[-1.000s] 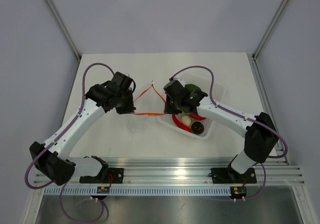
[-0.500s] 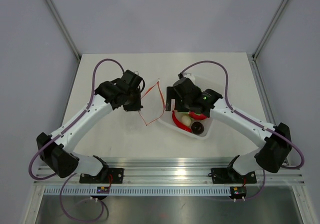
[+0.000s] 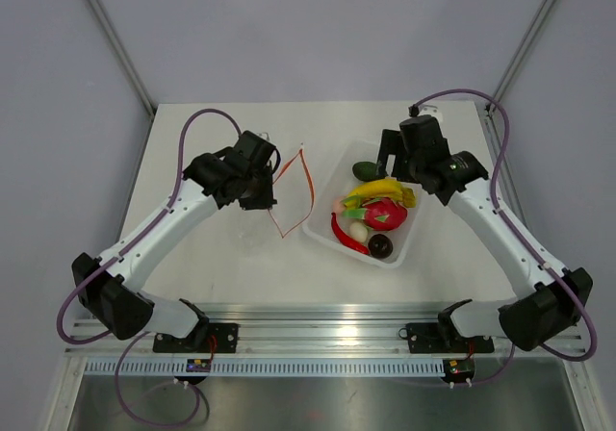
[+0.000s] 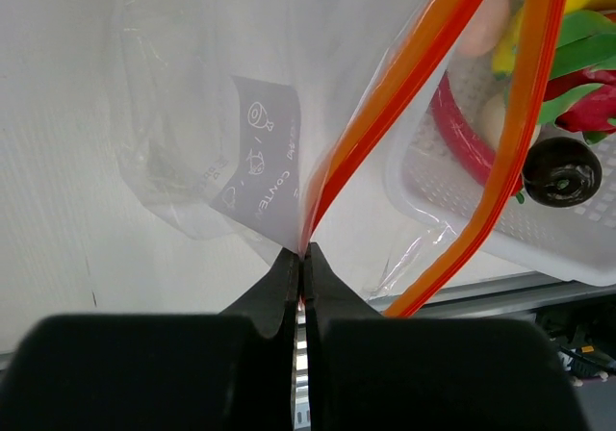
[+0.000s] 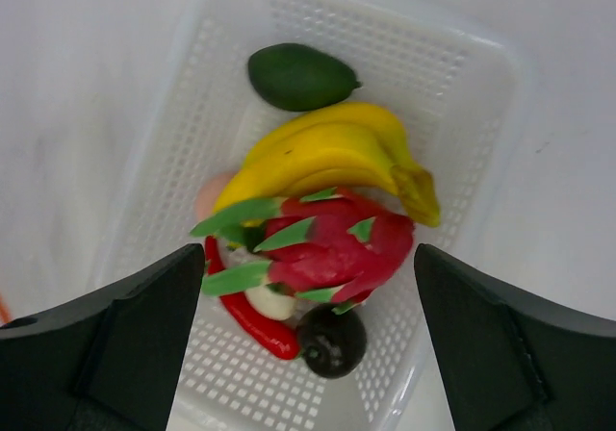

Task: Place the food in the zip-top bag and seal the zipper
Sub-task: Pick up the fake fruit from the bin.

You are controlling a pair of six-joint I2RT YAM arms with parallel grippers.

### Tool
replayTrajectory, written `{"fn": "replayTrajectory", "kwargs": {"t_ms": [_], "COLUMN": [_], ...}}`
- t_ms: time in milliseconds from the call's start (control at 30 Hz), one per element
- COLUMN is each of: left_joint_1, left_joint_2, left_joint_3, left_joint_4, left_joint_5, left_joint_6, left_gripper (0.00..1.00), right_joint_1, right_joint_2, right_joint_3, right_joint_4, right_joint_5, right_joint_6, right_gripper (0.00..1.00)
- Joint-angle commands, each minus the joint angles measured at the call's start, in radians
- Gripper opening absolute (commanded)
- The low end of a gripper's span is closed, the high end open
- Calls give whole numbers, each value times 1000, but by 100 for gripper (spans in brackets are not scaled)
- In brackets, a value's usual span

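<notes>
Top view: left claw (image 3: 269,203) is clamped on the zip-top bag (image 3: 258,234) at its zipper (image 3: 310,186). The mouth gapes, just left of the tray (image 3: 322,227) on the bench (image 3: 192,133). Right claw (image 3: 393,160) hovers over the tray's far end.
Left wrist: jaws together on the middle of one side of the zipper (film pinched between).
Right wrist: fingers (image 5: 125,335) wide apart, nothing held. Banana (image 5: 327,152), dragon fruit (image 5: 327,248), chilli (image 5: 252,323), avocado (image 5: 298,75) and dark fruit (image 5: 330,340) all sit in the tray.

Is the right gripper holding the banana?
No: the right gripper stands wide open above the tray, and the banana lies in that tray, clear of both fingers.
</notes>
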Motion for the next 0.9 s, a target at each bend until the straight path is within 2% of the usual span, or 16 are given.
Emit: {"fn": "replayTrajectory", "kwargs": {"t_ms": [0, 100, 267, 300, 400, 500, 767, 833, 867], "left_joint_1": [-3, -3, -3, -3, -3, -3, -3, -3, -3], "left_joint_2": [2, -6, -20, -21, -24, -27, -34, -35, -32], "left_joint_3": [48, 37, 20, 17, 17, 17, 5, 2, 3], "left_joint_4": [24, 24, 27, 27, 22, 21, 27, 30, 30], "left_joint_5": [-19, -6, -3, -3, -5, -5, 4, 6, 8], "left_joint_6": [27, 38, 53, 55, 62, 70, 72, 72, 72], "left_gripper": [0, 0, 0, 0, 0, 0, 0, 0, 0], "right_joint_1": [-103, -173, -214, -219, -225, -225, -225, -225, -225], "right_joint_2": [84, 189, 290, 317, 392, 432, 514, 526, 529], "right_joint_3": [72, 121, 158, 162, 187, 188, 139, 129, 118], "right_joint_4": [-65, -113, -121, -113, -134, -141, -125, -116, -107], "right_joint_5": [4, -30, -65, -83, -83, -77, -91, -102, -112], "right_joint_6": [-136, -210, -288, -297, -336, -360, -353, -348, -345], "right_gripper": [97, 93, 81, 71, 63, 59, 60, 58, 54]}}
